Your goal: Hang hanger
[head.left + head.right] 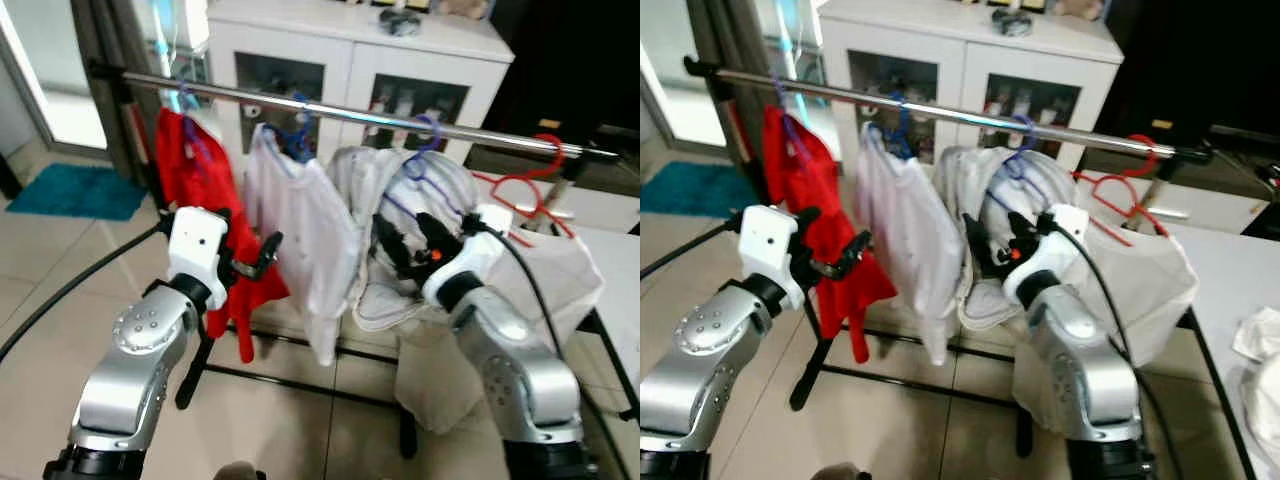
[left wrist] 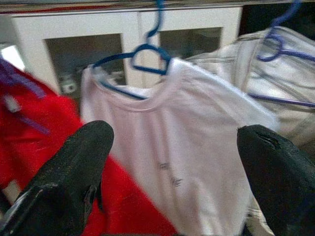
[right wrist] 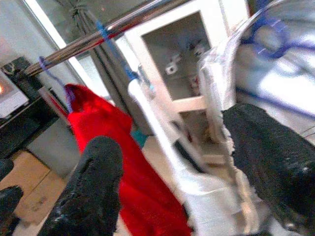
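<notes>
Right now a metal rail (image 1: 350, 112) carries a red top (image 1: 200, 190), a white shirt (image 1: 300, 230) and a pale garment on a blue hanger (image 1: 425, 150). Both the left gripper (image 1: 262, 258) and the right gripper (image 1: 412, 240) are wide open, empty, close before the clothes.

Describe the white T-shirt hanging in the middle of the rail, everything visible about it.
The white T-shirt is a plain, thin-looking fabric with a round neck and a small, unreadable mark on the chest. It hangs on a blue hanger hooked over the metal rail, between the red garment and the pale striped garment, turned with its front toward the left gripper. The open left gripper is beside it; contact cannot be judged.
</notes>
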`<state>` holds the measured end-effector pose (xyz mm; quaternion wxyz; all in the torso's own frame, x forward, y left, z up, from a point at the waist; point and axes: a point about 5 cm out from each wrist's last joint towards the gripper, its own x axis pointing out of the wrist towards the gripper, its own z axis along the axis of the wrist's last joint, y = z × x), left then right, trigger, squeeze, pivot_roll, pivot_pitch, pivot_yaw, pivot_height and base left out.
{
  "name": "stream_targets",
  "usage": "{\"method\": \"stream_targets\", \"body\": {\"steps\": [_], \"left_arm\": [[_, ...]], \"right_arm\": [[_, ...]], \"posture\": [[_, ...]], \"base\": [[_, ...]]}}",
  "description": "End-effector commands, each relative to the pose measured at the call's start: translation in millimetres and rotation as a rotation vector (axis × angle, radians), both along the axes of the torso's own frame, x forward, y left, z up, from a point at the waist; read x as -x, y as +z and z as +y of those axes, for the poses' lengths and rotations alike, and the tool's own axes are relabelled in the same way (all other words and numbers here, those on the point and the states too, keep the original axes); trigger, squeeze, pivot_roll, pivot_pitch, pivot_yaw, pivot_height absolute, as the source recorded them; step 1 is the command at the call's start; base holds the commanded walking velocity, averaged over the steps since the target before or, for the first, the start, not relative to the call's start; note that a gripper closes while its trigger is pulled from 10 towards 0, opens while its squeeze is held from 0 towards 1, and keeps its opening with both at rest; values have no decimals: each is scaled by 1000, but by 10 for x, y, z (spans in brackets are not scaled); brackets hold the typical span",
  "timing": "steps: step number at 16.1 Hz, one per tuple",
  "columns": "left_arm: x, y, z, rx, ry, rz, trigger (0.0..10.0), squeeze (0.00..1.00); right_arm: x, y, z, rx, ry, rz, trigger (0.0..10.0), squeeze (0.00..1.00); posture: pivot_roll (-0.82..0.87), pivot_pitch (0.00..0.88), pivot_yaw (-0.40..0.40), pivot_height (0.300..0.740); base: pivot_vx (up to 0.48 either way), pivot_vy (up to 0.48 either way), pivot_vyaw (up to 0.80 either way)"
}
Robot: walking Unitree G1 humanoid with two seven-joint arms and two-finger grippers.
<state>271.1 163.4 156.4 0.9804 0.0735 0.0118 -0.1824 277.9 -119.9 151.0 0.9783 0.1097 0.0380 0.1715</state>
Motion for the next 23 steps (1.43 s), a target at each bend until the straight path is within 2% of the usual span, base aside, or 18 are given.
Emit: {"method": "stream_targets", "body": {"steps": [1, 5, 9, 14, 17, 21, 23], "left_arm": [[-44, 49, -5, -26, 33, -21, 10000, 0], [-88, 91, -3, -5, 73, -55, 10000, 0], [-26, 65, -55, -33, 8, -50, 10000, 0], [11, 50, -94, -42, -35, -48, 10000, 0], [69, 88, -149, -21, -107, -73, 10000, 0], [180, 59, -162, -23, -240, -33, 10000, 0], [205, 53, -146, -19, -276, -15, 10000, 0]], "right_arm": [[-18, -8, -75, 19, -53, -1, 10000, 1000], [-36, -41, -38, 34, -46, -3, 10000, 1000], [-4, -20, 111, 44, 89, -15, 10000, 1000], [-10, 45, 101, 70, 92, -59, 10000, 1000], [-20, 248, 14, 84, 39, -122, 10000, 1000], [74, 369, -137, 223, 175, -113, 10000, 1000], [67, 372, -253, 221, 175, -77, 10000, 1000]], "posture": [[34, 0, -58, 740], [38, 0, -59, 740], [41, 0, -65, 740], [46, 0, -72, 740], [55, 0, -81, 740], [50, 0, -81, 740], [49, 0, -84, 740]], "base": [[0, 0, 0], [0, 0, 600], [322, 0, 795], [332, 0, 793], [107, 0, 0], [0, 0, 0], [0, 0, 0]]}}
